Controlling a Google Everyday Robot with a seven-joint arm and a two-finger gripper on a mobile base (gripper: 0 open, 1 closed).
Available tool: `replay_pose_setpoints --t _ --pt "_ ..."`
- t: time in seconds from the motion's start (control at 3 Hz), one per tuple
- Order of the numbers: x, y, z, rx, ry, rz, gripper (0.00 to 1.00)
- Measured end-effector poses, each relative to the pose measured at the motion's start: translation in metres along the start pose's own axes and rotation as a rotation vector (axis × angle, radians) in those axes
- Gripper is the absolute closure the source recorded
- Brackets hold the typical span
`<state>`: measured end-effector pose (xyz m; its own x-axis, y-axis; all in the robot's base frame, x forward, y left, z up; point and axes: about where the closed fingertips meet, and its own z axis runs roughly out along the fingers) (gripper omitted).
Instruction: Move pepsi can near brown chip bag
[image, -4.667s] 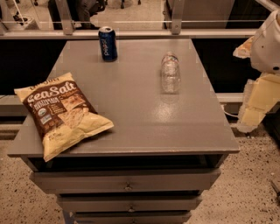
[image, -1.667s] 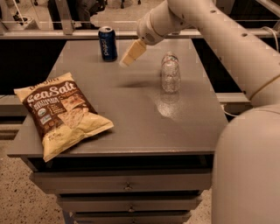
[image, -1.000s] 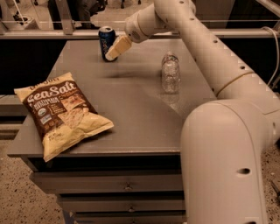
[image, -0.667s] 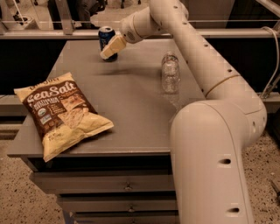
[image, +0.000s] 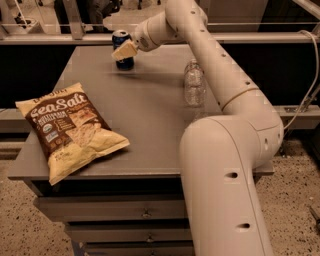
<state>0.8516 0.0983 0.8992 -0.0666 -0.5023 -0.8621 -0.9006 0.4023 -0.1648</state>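
Note:
The pepsi can (image: 121, 36) stands upright at the far edge of the grey table (image: 150, 110), left of its middle. My gripper (image: 124, 50) is right at the can, in front of its middle, covering part of its side; the arm reaches in from the lower right. The brown chip bag (image: 69, 130) lies flat at the table's front left corner, well apart from the can.
A clear plastic water bottle (image: 194, 82) stands upright on the right side of the table, partly behind my arm. A railing (image: 60, 25) runs behind the table's far edge. Drawers (image: 145, 214) sit below the tabletop.
My arm has swung in from the right across the table and my gripper has moved left to the pepsi can. The can, bag and bottle have stayed in place.

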Motion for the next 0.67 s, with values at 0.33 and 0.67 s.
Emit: replay_pose_setpoints --t 0.33,0.67 --pt "-0.003 0.004 -0.002 -0.021 -0.007 0.027 0.65" --pt "-0.011 0.013 -0.017 -0.049 -0.043 0.029 0.88"
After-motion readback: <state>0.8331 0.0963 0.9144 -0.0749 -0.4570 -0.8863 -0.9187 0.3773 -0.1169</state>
